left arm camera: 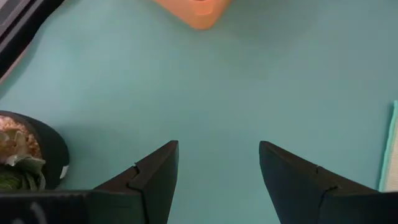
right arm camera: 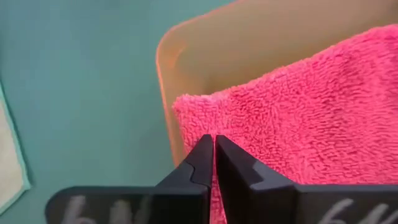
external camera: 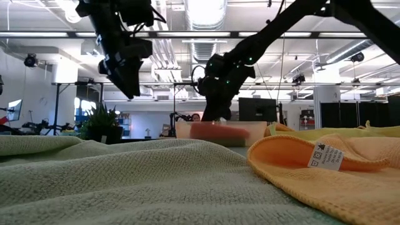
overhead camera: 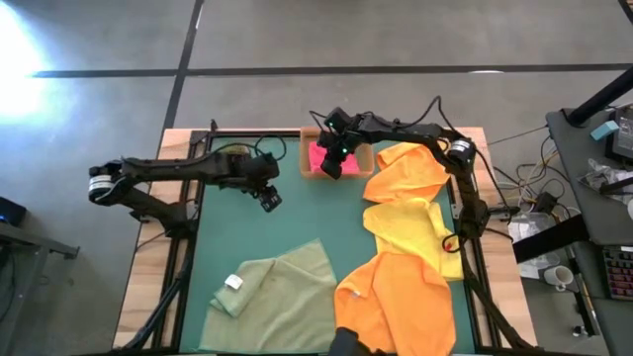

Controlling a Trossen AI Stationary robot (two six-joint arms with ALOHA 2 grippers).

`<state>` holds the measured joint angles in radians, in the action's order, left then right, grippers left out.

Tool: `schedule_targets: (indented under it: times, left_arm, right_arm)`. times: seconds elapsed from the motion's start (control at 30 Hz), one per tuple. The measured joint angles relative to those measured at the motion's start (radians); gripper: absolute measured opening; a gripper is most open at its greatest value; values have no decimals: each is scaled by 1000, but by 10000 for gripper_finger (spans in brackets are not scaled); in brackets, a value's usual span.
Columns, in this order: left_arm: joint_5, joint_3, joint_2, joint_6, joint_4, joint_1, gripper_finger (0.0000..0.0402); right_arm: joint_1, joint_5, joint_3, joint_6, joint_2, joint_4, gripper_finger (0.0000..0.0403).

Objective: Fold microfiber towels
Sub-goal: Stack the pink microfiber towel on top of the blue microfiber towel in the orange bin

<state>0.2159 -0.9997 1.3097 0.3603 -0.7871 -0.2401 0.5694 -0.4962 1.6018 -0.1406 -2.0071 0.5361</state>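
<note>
A folded hot pink towel (overhead camera: pixel 318 156) lies in the shallow tan tray (overhead camera: pixel 364 158) at the mat's far edge; it also shows in the right wrist view (right arm camera: pixel 298 106). My right gripper (overhead camera: pixel 331 166) is shut, its tips at the pink towel's corner by the tray's rim (right arm camera: pixel 186 37). My left gripper (overhead camera: pixel 269 200) hangs open and empty above the bare green mat (left arm camera: pixel 211 93), left of the tray. A pale sage towel (overhead camera: pixel 282 292) lies folded at the near left. Orange (overhead camera: pixel 401 297) and yellow (overhead camera: pixel 410 222) towels lie spread along the right side. My right gripper comes from above, pointing down, and its shut fingertips (right arm camera: pixel 205 155) meet the pink towel's top near its corner (right arm camera: pixel 193 118) beside the tray wall. No cloth shows between the fingers. The towel lies flat in the tray.
A dark round object (left arm camera: pixel 25 149) sits near the mat's far left corner. A white label (overhead camera: pixel 233 283) shows on the sage towel. Bare mat (overhead camera: pixel 297 222) lies between the tray and the sage towel. Desks with clutter stand beyond the table's right edge.
</note>
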Motion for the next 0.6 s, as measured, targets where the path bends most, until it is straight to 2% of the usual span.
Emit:
schedule_targets:
  times: [0.17, 0.37, 0.6]
  left_arm:
    - [2, 5, -5, -29, 27, 0, 207]
    - [2, 7, -5, -60, 23, 0, 207]
    - [1, 8, -5, -54, 13, 0, 207]
  right_arm:
    - [0, -2, 86, 32, -96, 40, 9]
    - [-2, -3, 259, 18, -230, 199, 9]
    - [0, 0, 408, -31, -260, 302, 9]
